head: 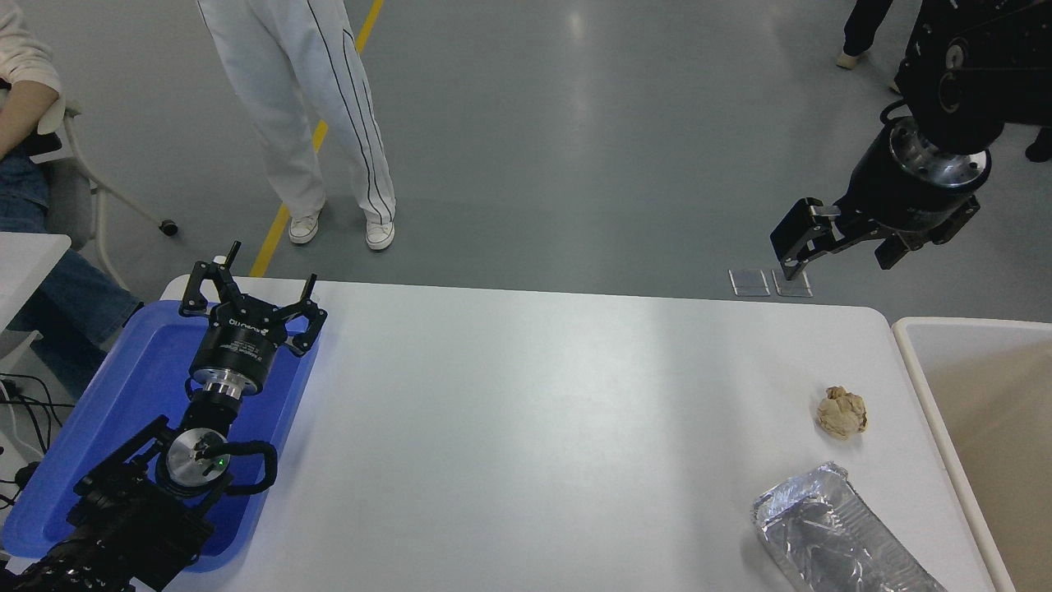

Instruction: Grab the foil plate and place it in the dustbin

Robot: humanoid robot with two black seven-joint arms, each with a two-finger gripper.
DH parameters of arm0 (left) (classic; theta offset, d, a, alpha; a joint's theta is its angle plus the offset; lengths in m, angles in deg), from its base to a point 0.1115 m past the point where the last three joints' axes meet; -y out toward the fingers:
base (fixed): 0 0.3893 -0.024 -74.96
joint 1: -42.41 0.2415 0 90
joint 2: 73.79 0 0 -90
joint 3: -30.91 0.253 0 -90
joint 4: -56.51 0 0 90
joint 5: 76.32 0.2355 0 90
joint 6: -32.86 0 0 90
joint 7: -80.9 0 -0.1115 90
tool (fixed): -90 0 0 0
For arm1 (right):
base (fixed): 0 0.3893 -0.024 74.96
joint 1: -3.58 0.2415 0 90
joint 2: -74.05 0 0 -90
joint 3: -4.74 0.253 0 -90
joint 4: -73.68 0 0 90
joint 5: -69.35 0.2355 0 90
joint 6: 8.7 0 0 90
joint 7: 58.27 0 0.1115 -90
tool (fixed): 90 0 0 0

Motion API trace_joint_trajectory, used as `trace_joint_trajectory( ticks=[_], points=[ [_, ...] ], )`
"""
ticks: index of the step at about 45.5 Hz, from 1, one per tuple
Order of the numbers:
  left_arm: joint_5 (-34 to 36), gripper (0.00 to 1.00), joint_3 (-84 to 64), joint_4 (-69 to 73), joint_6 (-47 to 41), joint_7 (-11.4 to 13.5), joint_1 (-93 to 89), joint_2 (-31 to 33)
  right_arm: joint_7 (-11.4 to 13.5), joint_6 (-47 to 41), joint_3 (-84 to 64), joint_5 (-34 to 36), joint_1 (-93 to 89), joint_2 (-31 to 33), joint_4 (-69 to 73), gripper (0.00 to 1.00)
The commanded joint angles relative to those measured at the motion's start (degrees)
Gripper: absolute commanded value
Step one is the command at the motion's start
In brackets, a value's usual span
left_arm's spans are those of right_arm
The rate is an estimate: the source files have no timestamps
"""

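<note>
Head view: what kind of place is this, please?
Probably a robot lab or workshop: a grey floor with a yellow line, a white table with test items, and people standing nearby.

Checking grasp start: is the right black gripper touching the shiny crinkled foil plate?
Apart. The head view shows the right gripper raised beyond the table's far edge, while the foil plate lies near the front right corner, with a crumpled tan paper ball on the white table roughly between.

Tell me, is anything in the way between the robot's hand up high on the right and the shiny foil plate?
Only the small crumpled tan paper ball lies on the white table roughly between the black right gripper, raised beyond the table's far edge, and the crinkled silver foil plate. The ball sits apart from the plate. Nothing lies between the plate and the cream-rimmed dustbin.
</note>
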Motion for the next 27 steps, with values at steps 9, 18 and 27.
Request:
trace_joint_trajectory(
  ticks=[9, 18, 27],
  points=[
    [0.0, 1.0, 0.0, 0.0, 0.0, 0.0, 0.0, 0.0, 0.0, 0.0, 0.0, 0.0, 0.0, 0.1, 0.0, 1.0],
    [0.0, 1.0, 0.0, 0.0, 0.0, 0.0, 0.0, 0.0, 0.0, 0.0, 0.0, 0.0, -0.5, 0.2, 0.0, 1.0],
    [0.0, 1.0, 0.0, 0.0, 0.0, 0.0, 0.0, 0.0, 0.0, 0.0, 0.1, 0.0, -0.4, 0.0, 0.0, 1.0]
  ],
)
